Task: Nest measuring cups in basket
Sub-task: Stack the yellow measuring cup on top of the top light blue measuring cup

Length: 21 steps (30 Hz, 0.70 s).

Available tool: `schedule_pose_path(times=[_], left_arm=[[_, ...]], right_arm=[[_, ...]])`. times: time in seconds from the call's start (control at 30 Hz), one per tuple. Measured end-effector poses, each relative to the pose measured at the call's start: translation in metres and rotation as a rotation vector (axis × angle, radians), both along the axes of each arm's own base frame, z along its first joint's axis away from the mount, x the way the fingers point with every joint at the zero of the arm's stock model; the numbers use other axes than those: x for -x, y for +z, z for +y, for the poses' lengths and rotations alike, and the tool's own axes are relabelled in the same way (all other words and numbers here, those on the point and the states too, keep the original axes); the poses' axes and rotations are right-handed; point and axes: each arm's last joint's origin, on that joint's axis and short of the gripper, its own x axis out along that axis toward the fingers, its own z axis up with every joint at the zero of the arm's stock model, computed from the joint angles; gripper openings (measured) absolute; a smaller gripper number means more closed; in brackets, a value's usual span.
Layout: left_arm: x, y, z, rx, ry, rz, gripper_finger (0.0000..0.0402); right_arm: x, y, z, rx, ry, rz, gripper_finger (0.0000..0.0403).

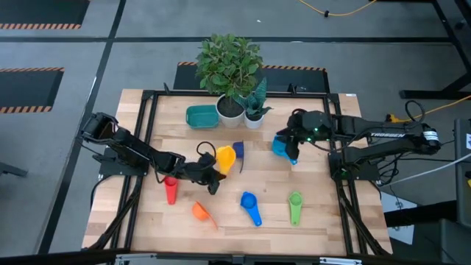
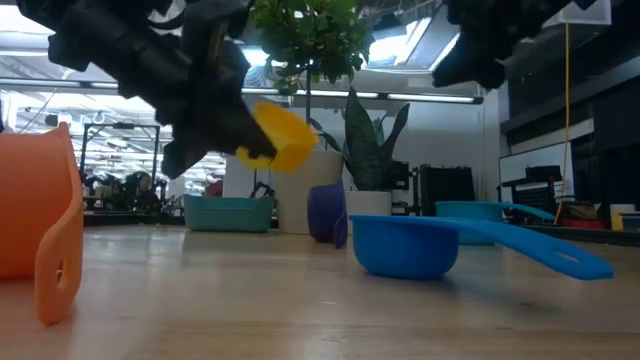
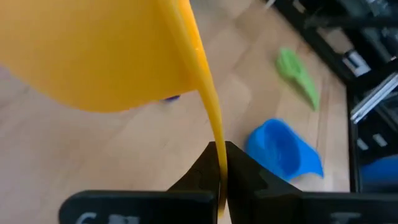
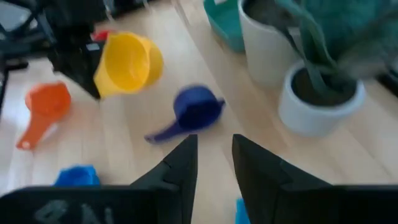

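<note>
My left gripper (image 1: 214,171) is at the table's middle, shut on the yellow measuring cup (image 1: 226,158), which hangs above the wood in the low view (image 2: 280,135). The dark blue cup (image 1: 238,149) lies on its side just beyond it. The light blue cup (image 1: 282,149) stands on the table below my right gripper (image 1: 287,138), which is raised and open (image 4: 214,149) with nothing between its fingers. The red (image 1: 171,190), orange (image 1: 200,212), blue (image 1: 250,206) and green (image 1: 295,206) cups lie along the near side. The teal basket (image 1: 201,115) sits at the far edge. My left gripper pinches the yellow cup's flat handle (image 3: 217,146) between its two fingers, one on each flat face. The fingers come from the table's left, slanting down. The cup is lifted clear of the table and tipped on its side, its mouth (image 4: 126,62) turned toward the right arm.
Two white plant pots (image 1: 230,109) (image 1: 254,118) stand at the far edge right of the basket, their leaves spreading over it. A black frame (image 1: 147,132) borders the table. Bare wood lies between the dark blue cup and the near row of cups.
</note>
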Motion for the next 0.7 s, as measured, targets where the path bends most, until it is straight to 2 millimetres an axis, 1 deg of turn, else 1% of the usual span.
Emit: schedule_pose_path(times=[0.1,0.23,0.5,0.7], left_arm=[[-0.002,0.004,0.000,-0.036,0.014,-0.040,0.0002],[-0.002,0.004,0.003,-0.066,0.058,-0.048,0.0002],[-0.003,0.005,0.006,-0.126,0.098,-0.059,0.0002],[-0.003,0.006,0.006,-0.132,0.097,-0.062,0.0002]], right_arm=[[-0.013,-0.002,-0.001,0.014,0.015,-0.040,0.0106],[-0.031,-0.008,-0.002,0.021,0.025,-0.073,0.0106],[-0.070,-0.024,0.005,0.145,0.134,-0.150,0.0106],[-0.092,-0.033,0.011,0.255,0.202,-0.224,0.0106]])
